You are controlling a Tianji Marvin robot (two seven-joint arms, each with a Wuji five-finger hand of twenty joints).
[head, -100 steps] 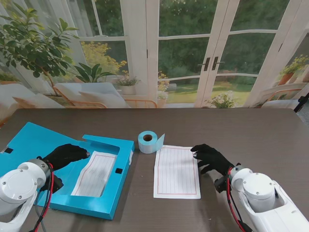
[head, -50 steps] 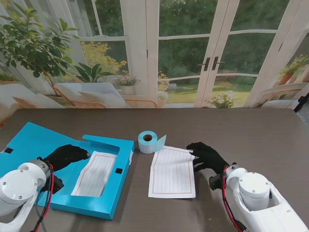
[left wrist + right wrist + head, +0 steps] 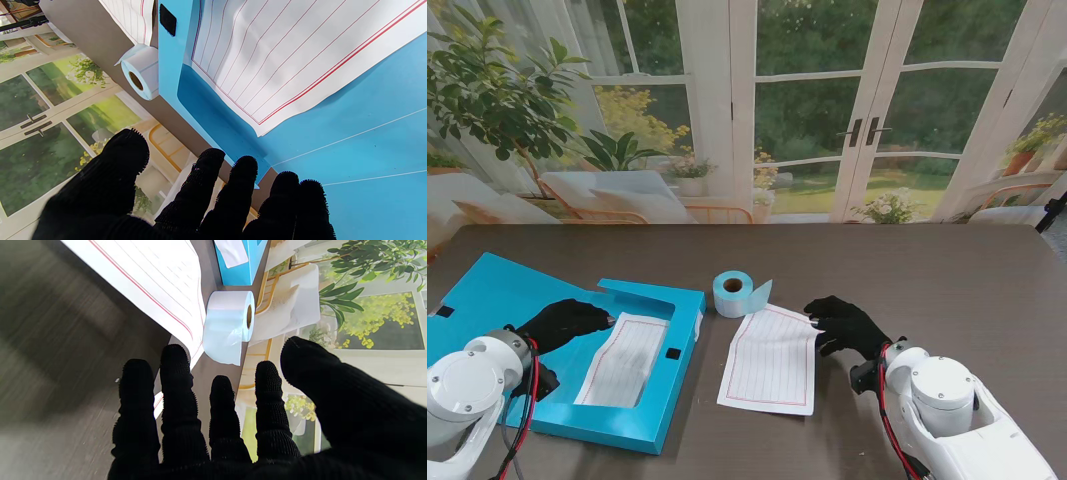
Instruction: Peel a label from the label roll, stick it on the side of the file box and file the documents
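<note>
Meanwhile, our right hand [image 3: 845, 325] holds the loose sheet [image 3: 769, 360] by its edge to move it; our left hand [image 3: 562, 322], fingers spread and empty, hovers over the open file box [image 3: 652, 420].

One camera sits high on the stand, looking down over the bench [image 3: 947, 270] toward the glass doors at twelve o'clock. Each wrist camera rides close behind its fingers [image 3: 206, 186], low to the surface and showing it upside down. All three catch the label roll [image 3: 733, 293]; the left wrist and stand views share the blue file box [image 3: 642, 415].
</note>
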